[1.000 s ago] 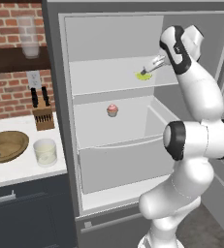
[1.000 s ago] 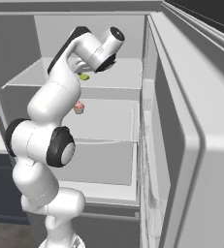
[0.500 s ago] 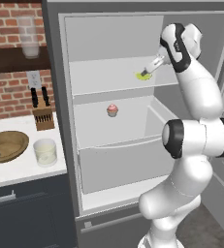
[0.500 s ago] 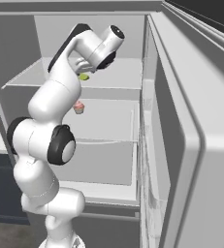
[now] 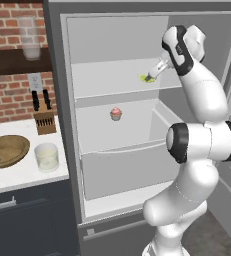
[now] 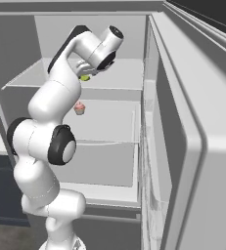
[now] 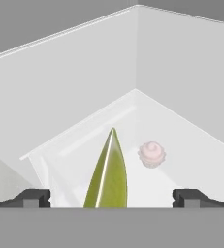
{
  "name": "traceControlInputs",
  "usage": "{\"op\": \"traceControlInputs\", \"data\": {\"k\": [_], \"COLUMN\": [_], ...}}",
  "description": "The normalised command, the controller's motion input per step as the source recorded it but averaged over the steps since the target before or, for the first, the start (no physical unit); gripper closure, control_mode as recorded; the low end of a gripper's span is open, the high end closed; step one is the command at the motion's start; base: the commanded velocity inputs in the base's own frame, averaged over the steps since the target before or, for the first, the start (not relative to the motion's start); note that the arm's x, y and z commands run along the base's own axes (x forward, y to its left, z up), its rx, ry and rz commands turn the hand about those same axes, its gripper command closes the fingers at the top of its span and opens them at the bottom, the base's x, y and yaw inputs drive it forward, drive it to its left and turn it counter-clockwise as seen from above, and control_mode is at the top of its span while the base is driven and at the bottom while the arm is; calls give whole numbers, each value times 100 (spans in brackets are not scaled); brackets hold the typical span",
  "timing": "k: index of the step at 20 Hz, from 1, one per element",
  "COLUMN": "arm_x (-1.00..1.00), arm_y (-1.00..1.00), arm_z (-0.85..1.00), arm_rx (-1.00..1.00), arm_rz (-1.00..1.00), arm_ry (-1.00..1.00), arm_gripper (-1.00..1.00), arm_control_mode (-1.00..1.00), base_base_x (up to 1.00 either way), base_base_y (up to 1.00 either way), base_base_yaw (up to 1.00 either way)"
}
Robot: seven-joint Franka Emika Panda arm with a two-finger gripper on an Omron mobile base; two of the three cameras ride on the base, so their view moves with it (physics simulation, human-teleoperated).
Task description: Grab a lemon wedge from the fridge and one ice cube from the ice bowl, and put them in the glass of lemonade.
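On the upper shelf of the open fridge (image 5: 122, 82), near its middle, the lemon wedge (image 5: 147, 78) lies flat, with the gripper (image 5: 154, 74) reaching in from the right and set right over it. The fingers (image 7: 32, 197) stand wide apart with nothing between them clamped yet; in the hand view the wedge (image 7: 107, 174) sits centred between the two tips, which looks like the reason the hand is posed so: lined up to straddle the slice before closing. In that view its long axis runs away from the hand, the pointed end aimed toward the back of the fridge and the broader end nearest the gripper. A closure across the narrow width therefore seems the natural grip. One shelf below, near its middle, a pink-topped cupcake (image 5: 116, 114) stands upright, well apart from the wedge. Left of the fridge, on the counter's near edge, the glass of lemonade (image 5: 46, 157) stands just beside the ice bowl (image 5: 6, 150), both untouched.
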Motion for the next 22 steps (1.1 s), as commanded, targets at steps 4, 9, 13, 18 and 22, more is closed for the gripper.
{"op": "traceControlInputs", "data": {"k": [4,9,13,18,22], "arm_x": [-2,0,0,0,0], "arm_y": [0,0,0,0,0], "arm_z": [-39,-39,-2,0,0], "arm_rx": [0,0,0,0,0], "arm_rz": [0,0,0,0,0], "arm_ry": [0,0,0,0,0], "arm_gripper": [-100,-100,-100,100,100], "arm_control_mode": [-100,-100,-100,-100,-100], "base_base_x": [0,0,0,0,0], "base_base_y": [0,0,0,0,0], "base_base_yaw": [0,0,0,0,0]}}
